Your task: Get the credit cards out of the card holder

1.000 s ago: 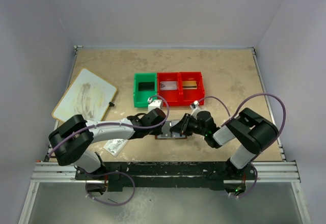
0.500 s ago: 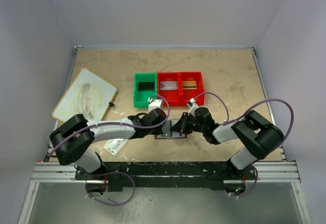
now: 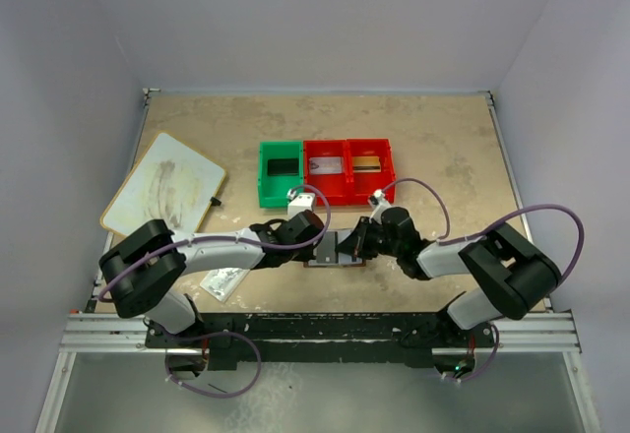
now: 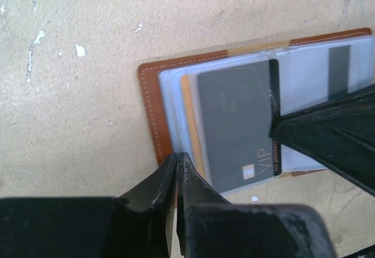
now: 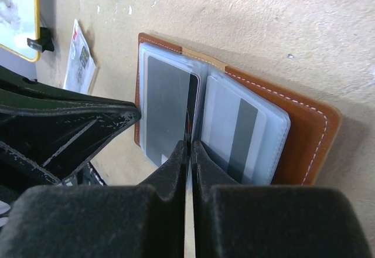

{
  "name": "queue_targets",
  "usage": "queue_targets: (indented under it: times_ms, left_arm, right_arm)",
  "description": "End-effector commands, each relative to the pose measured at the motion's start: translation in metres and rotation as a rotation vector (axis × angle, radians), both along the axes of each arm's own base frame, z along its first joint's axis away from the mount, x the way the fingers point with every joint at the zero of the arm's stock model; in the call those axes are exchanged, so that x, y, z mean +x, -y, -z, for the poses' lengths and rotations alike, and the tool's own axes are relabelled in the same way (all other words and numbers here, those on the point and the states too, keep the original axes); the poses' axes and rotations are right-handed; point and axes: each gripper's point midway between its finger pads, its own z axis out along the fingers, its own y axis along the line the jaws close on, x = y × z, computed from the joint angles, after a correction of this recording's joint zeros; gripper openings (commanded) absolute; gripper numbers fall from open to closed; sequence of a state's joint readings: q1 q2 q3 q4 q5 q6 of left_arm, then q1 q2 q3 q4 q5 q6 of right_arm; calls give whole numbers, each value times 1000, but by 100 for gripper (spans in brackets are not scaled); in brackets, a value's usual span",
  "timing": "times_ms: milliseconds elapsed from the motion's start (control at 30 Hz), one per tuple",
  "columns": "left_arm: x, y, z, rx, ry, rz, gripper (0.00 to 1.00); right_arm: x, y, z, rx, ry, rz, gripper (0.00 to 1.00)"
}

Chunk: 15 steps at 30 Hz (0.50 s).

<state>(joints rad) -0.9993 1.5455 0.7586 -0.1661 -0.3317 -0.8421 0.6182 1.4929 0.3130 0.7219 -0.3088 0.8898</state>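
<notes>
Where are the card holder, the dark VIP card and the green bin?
card holder (image 4: 149,111): left wrist view, on its brown leather edge.
dark VIP card (image 4: 237,126): left wrist view, middle of its face.
green bin (image 3: 263,173): top external view, its left wall.

Robot lab, plain white enclosure (image 3: 325,20), rail-mounted arms (image 3: 226,248)

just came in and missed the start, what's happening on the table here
Two robot arms are working on an open brown card holder lying flat on the table. The left pincer is shut, with its tip on the holder's leather edge, apparently pinning it down. The right pincer appears shut on the edge of a dark card at the holder's middle fold. The card is not yet clear of the holder.
</notes>
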Motion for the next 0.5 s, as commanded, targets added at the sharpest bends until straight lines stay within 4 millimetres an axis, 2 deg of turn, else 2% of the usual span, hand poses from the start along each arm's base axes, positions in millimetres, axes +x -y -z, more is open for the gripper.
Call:
queue_targets:
  times_ms: [0, 233, 333, 467]
  left_arm:
    - [0, -12, 7, 69, 1, -2, 0]
    - [2, -11, -1, 52, 24, -10, 0]
    - [8, -4, -20, -17, 66, -20, 1]
    - [15, 22, -53, -161, 119, 1, 13]
  right_arm:
    - [2, 7, -3, 22, 23, 6, 3]
    - [4, 17, 5, -30, 7, 33, 2]
    - [5, 21, 7, -62, 8, 39, 3]
    - [5, 20, 8, -66, 5, 28, 3]
